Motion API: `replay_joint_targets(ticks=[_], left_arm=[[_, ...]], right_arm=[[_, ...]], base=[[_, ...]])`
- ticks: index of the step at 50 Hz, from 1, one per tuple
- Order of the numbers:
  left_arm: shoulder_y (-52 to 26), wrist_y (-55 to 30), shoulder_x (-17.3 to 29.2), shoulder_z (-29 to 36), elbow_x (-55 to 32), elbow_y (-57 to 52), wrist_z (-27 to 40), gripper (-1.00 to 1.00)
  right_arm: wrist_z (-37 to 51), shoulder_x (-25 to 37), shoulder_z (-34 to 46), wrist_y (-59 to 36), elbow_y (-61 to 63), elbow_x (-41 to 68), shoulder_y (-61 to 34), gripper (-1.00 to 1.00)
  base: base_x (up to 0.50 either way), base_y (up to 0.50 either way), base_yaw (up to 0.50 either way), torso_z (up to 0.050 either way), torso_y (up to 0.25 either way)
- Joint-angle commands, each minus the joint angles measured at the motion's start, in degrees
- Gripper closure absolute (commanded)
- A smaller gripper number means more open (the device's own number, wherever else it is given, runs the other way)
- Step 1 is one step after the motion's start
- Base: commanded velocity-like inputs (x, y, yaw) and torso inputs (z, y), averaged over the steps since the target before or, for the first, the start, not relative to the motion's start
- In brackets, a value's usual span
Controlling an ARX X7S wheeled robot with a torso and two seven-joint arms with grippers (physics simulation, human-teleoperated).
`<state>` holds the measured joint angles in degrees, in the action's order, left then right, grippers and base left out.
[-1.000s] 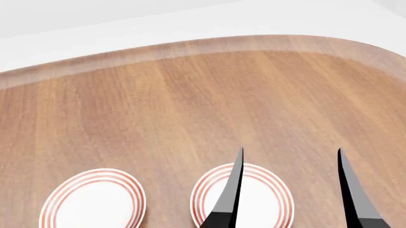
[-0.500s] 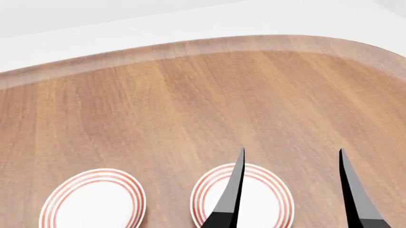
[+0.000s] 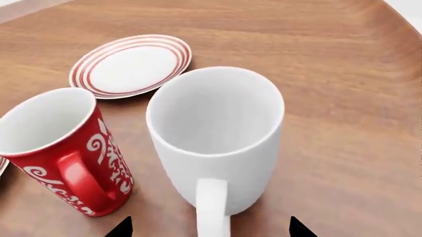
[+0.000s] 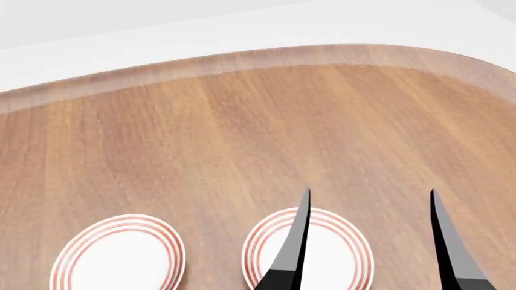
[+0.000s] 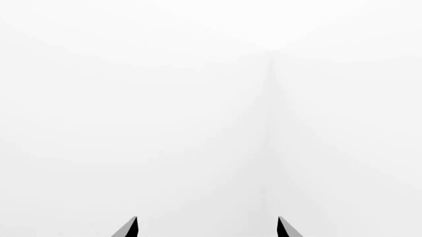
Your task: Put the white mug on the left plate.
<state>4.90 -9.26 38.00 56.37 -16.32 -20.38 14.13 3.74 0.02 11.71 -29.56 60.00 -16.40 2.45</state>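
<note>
I see the left gripper (image 3: 209, 228) spread wide, empty, white mug (image 3: 216, 136) dead ahead at frame centre, upright, handle toward me between the tips. Red mug (image 3: 63, 148) just beside it lower left; a plate (image 3: 130, 64) upper left. Right gripper (image 4: 369, 241) open, empty, far from it

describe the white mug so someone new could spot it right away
On the wooden table, look beside the red-ringed plate. Two mugs stand there upright; the white mug is the taller, plain all-white one, unlike the red mug with white swirls.
</note>
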Motion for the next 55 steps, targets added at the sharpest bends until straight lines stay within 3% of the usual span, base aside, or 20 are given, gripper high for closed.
replay_joint_targets(ticks=[1, 55], left_arm=[[-0.5, 0.5, -1.0, 0.7, 0.5, 2.0, -0.8, -1.0], [-3.0, -1.0, -4.2, 1.4, 0.0, 7.3, -2.0, -1.0]], right_arm=[[-0.1, 0.0, -0.1, 0.2, 0.0, -0.1, 0.1, -1.0], [-0.1, 0.0, 0.4, -0.6, 0.0, 0.0, -0.4, -1.0]], base=[[0.0, 0.0, 0.0, 0.0, 0.0], [0.0, 0.0, 0.0, 0.0, 0.0]])
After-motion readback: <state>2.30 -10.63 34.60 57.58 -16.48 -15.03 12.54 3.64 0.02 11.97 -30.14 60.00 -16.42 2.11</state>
